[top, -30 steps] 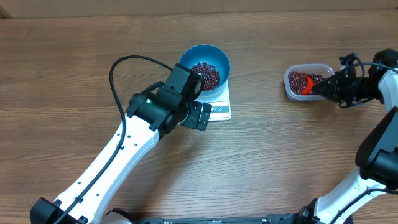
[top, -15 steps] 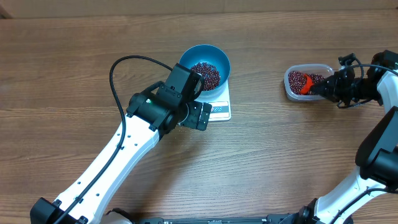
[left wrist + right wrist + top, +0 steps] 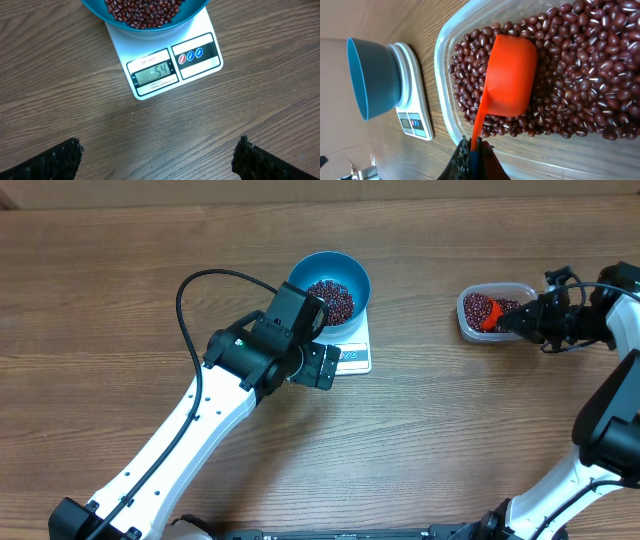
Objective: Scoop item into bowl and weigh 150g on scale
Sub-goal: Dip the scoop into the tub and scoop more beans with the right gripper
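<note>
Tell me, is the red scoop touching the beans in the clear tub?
Touching. The right wrist view shows the scoop resting on the beans, with beans packed against its edge.

On the counter point(image 3: 450, 430), abt centre & toward the far edge, the scale point(image 3: 355, 355) carries the bowl point(image 3: 330, 285). The bowl covers the scale's back part, w/ the display end sticking out on the near side. The beans point(image 3: 332, 298) lie in the bowl. The left end effector point(image 3: 318, 367) hangs over the scale's near-left corner, jaws wide apart. Well off to the right sits the tub point(image 3: 495, 288) w/ more beans in it. The scoop point(image 3: 510, 82) rests on those, its handle pinched in the right end effector point(image 3: 472, 150) at the tub's right side.
</note>
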### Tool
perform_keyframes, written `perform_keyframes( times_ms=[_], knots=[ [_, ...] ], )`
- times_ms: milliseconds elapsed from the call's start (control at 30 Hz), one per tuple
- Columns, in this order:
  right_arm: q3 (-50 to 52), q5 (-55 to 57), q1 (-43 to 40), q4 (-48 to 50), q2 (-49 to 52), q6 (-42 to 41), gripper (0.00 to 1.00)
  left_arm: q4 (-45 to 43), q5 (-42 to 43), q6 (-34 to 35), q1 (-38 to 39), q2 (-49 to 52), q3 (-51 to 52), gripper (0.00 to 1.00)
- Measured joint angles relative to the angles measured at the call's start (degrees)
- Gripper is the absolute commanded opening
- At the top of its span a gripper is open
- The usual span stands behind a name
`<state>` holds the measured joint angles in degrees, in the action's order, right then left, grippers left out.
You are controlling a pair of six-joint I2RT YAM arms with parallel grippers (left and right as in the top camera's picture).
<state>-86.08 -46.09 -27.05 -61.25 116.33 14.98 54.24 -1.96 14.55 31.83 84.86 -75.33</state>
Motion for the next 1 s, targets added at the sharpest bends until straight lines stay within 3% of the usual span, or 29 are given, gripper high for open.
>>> perform_keyframes(
  times_ms=[467, 1000],
  knots=[
    [0.28, -4.85, -5.53, -2.91, 0.33, 1.7, 0.04, 0.0, 0.0, 0.0, 0.0, 0.0, 0.0, 0.99],
    [0.28, -11.93, -5.92, -4.63, 0.33, 5.01, 0.04, -0.02, 0.0, 0.0, 0.0, 0.0, 0.0, 0.99]
  ],
)
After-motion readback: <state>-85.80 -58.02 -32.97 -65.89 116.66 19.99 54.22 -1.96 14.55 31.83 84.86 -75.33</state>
